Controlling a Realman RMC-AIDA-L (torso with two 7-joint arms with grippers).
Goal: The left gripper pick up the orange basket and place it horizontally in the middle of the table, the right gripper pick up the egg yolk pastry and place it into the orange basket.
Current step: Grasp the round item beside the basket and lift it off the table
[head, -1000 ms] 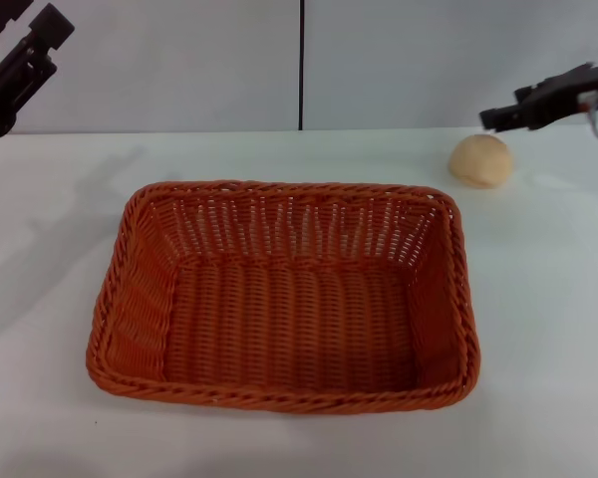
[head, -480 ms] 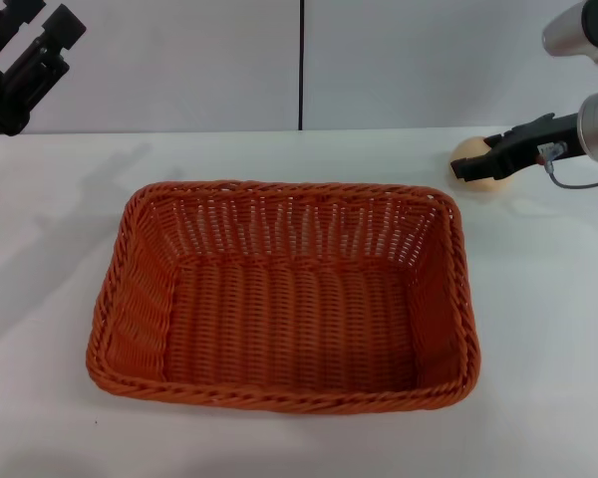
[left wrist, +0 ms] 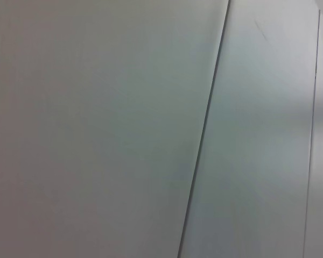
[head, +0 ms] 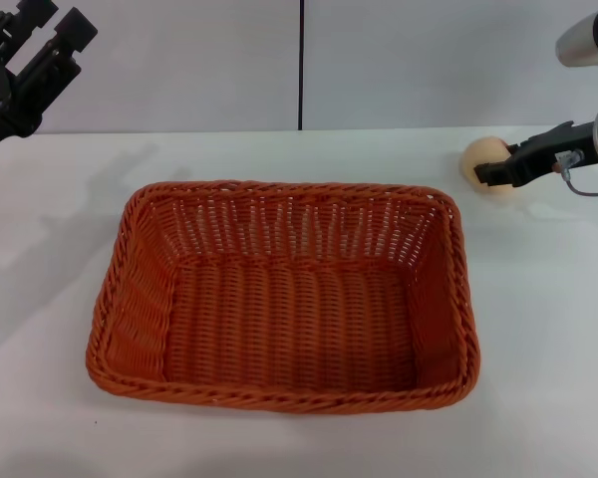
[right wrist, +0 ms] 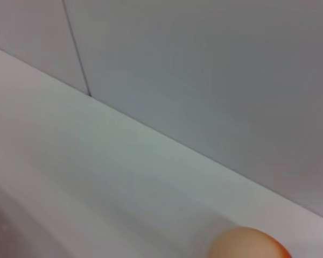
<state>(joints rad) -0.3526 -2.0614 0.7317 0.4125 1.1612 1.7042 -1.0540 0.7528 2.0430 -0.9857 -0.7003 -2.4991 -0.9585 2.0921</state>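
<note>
The orange basket (head: 279, 299) lies flat with its long side across the middle of the table (head: 538, 329), and it holds nothing. My left gripper (head: 42, 35) hangs high at the far left, well clear of the basket, open with nothing in it. At the far right the egg yolk pastry (head: 481, 154) rests on the table, just beyond the basket's far right corner. My right gripper (head: 490, 171) reaches in from the right at the pastry's level and its black tip crosses the front of the pastry. The right wrist view shows only the pastry's (right wrist: 247, 244) top at the picture's edge.
A grey wall (head: 179, 60) with a dark vertical seam (head: 301, 65) runs along the table's far edge. The right arm's grey cylindrical part (head: 588, 40) stands above the pastry. The left wrist view shows only the wall (left wrist: 97, 129).
My right gripper came down from above the pastry to its level, then shifted a little to the right, and the pastry shifted right with it. The left gripper barely moved.
</note>
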